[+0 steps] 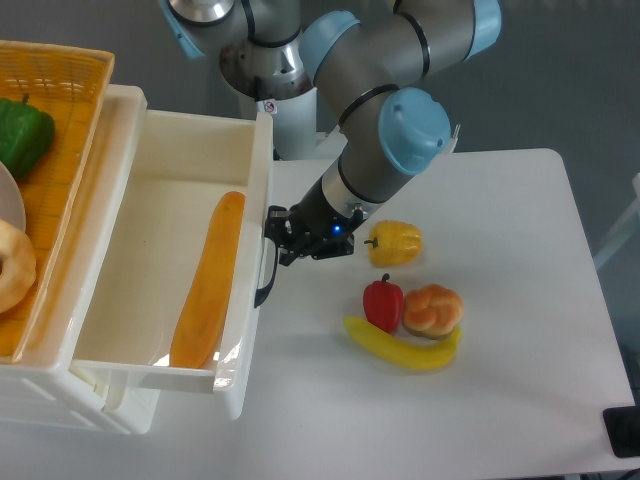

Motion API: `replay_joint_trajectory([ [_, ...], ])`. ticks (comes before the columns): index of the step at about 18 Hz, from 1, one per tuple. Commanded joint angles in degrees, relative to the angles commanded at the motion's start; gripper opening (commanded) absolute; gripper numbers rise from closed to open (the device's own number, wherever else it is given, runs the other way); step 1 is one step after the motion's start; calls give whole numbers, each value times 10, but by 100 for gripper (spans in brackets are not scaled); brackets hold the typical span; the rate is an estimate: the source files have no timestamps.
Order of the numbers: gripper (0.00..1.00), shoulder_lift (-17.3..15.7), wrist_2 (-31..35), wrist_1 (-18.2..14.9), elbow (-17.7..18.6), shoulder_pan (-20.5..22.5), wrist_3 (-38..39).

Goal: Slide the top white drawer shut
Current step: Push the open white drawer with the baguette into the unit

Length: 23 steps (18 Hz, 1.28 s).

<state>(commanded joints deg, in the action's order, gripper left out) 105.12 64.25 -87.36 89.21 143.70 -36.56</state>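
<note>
Yellow wicker shows at the far left: a basket (65, 75) on top of the white cabinet, holding a green pepper (22, 133) and a pale bread roll (14, 268). Just right of it the top white drawer (255, 190) stands pulled well out over the worktop (500, 400), with a long baguette (208, 280) lying lengthwise inside. A black curved handle (264, 275) sits on the drawer's front face. The end effector (283, 238) is right at that front, at the upper end of the handle; its fingers are closed. Further right on the worktop lie a yellow pepper (396, 242), a red pepper (383, 303), a bun (433, 309) and a banana (402, 349), close together.
</note>
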Motion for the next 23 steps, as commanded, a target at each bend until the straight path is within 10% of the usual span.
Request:
replay_joint_trajectory([
  [23,0,-4,-25,2,2,-80,62],
])
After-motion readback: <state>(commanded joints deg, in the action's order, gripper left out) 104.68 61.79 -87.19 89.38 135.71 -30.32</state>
